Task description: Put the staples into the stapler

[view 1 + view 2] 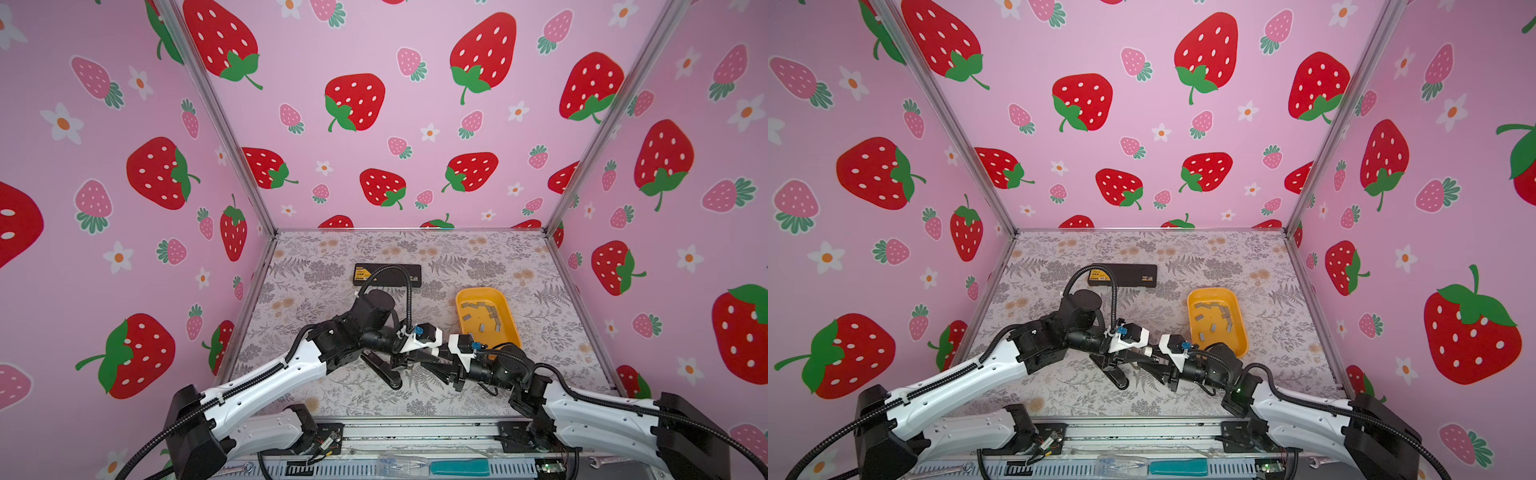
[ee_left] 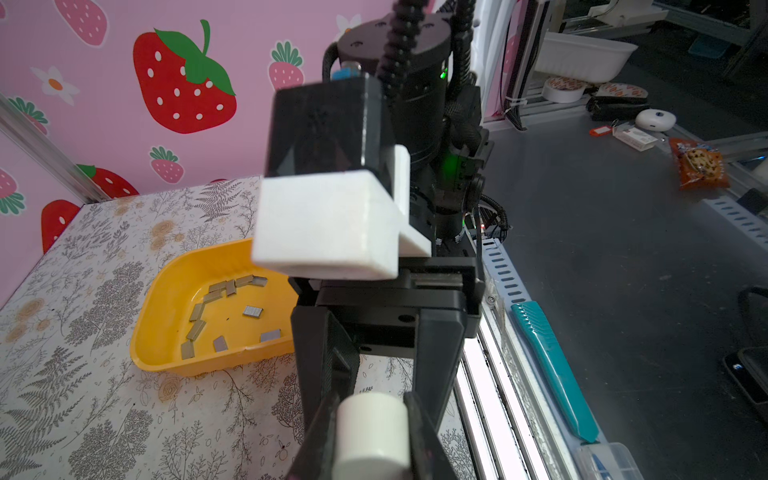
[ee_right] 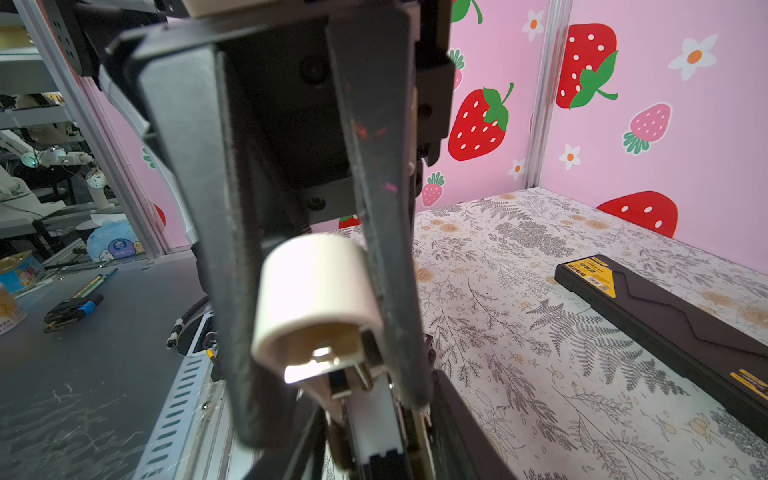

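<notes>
Checking the mid-air hold beside the yellow tray [image 2: 166, 299], found the stapler [image 3: 311, 286] clamped across its whitish body in the left gripper [image 3: 336, 411], held clear of the table [image 2: 83, 395], near the tray's near end on the side toward the left arm; noted the right gripper [image 2: 376, 390] facing it head-on, jaws parted to either side of the stapler's free end, nothing seen pinched between them; contact with the stapler not discernible in either wrist view.

Logged the staples [image 2: 252, 311] as lying loose in the tray, short grey strips scattered over its floor; none near the stapler, none in either gripper; saw bare metal under the stapler's whitish cap, too close and blurred to tell whether loaded.

Judged the step in hand to be a handover of the stapler, from the left gripper to the right; task judged early, loading itself not begun.

Judged it best to hold the left clamp firm and motionless only until the right jaws have closed, then open it; to close the right jaws squarely on the stapler's free end, clear of the left clamp; to draw the stapler straight out of the opened left jaws, never sideways, lest the body twist out; to finish with the channel facing up and toward the tray.

Flagged as risks: crowded fingertips; smooth plastic; easy slip.
</notes>
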Action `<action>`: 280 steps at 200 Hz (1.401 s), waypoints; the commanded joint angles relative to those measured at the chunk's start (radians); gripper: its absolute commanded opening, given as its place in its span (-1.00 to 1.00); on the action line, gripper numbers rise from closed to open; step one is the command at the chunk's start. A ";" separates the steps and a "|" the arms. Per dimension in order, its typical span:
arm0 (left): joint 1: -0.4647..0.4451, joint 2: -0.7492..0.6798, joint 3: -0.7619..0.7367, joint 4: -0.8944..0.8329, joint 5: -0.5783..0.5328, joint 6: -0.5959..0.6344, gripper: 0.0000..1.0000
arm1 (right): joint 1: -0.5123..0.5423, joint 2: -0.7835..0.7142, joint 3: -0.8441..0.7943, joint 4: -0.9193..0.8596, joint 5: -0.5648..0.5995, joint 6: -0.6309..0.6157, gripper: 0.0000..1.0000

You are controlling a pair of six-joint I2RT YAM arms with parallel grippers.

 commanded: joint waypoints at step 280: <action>0.378 -0.405 -0.577 0.178 -0.983 -0.865 0.99 | -0.019 0.572 0.495 -0.902 0.659 0.478 -1.00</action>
